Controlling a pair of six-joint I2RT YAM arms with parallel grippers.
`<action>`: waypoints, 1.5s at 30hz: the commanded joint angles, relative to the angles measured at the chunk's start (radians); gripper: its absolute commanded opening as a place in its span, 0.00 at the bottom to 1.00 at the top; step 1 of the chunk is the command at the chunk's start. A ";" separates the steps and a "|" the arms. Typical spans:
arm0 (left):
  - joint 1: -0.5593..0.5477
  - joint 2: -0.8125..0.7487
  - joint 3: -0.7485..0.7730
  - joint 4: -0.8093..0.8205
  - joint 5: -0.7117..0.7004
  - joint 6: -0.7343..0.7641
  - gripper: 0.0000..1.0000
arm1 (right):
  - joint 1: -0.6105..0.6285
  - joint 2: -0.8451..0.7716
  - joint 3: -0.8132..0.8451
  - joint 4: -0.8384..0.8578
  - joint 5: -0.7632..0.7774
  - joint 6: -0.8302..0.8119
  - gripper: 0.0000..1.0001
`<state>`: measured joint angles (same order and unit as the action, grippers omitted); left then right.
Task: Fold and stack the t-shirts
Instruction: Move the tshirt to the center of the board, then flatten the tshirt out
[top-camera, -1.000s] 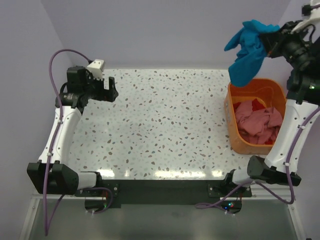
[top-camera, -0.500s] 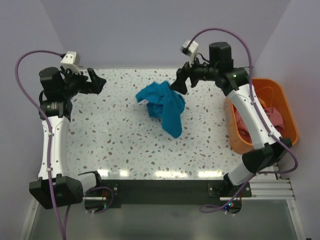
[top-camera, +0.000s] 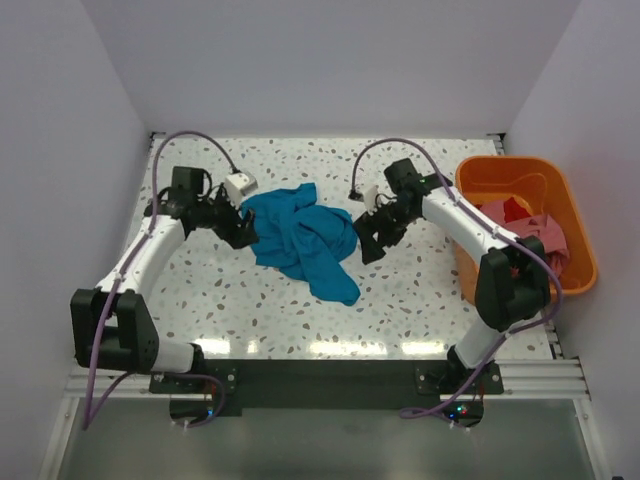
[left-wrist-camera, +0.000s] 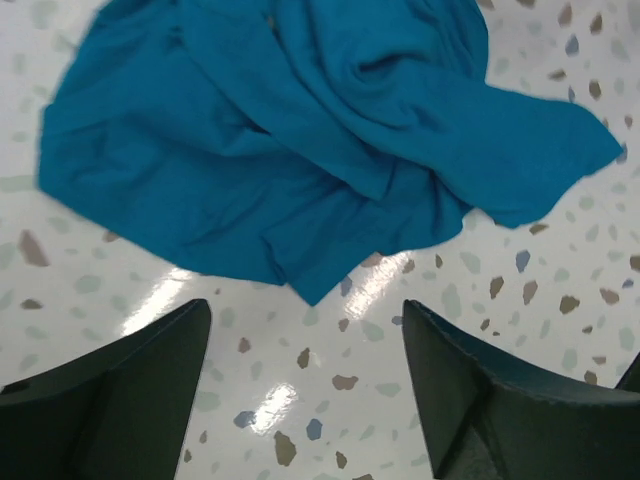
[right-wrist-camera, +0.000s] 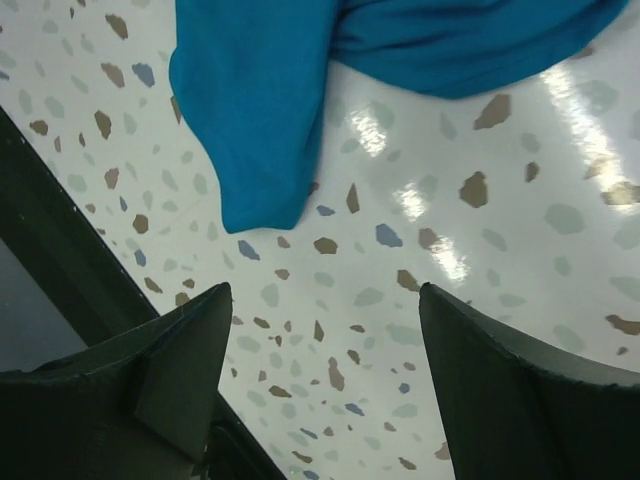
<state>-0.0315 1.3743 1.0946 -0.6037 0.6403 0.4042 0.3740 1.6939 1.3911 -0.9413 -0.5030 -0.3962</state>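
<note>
So compared with a second back, the teal t-shirt (top-camera: 300, 240) isn't being dangled over the orange tub (top-camera: 500, 172) any more. It's been dropped in a crumpled heap around the middle of the bench (top-camera: 410, 295), a bit toward the far edge, with one tail pointed at the near edge. The right gripper (top-camera: 368, 238), which was clamped on it before, is now seen with its jaws spread and nothing held, parked low just off the shirt's right side. The left gripper (top-camera: 243, 228) has been brought down from up high by the far left corner and sits at the shirt's left side, jaws also wide apart and empty. From overhead the tub can be made out at the right edge with the pink t-shirts (top-camera: 545, 238) and a scrap of red (top-camera: 515, 208) piled inside; that's missed by both wrist cams. What's given by the wrist cams instead: only bare speckled bench between the fingers of each gripper, left (left-wrist-camera: 305, 330) and right (right-wrist-camera: 325, 300), with the shirt's folds (left-wrist-camera: 300, 130) and its tail (right-wrist-camera: 250, 110) lying just beyond the tips, untouched.
</note>
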 joint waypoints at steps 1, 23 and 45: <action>-0.080 0.028 -0.073 0.019 -0.027 0.150 0.78 | 0.068 -0.023 -0.068 0.061 0.001 0.042 0.78; -0.220 0.289 -0.220 0.328 -0.363 0.206 0.52 | 0.220 0.205 -0.231 0.328 0.224 0.266 0.65; 0.070 0.201 0.182 0.047 -0.220 0.050 0.00 | 0.048 0.050 0.072 0.155 0.184 0.161 0.00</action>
<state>0.0200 1.5929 1.2274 -0.5285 0.4316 0.5034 0.3969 1.7653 1.4162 -0.7403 -0.2790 -0.1921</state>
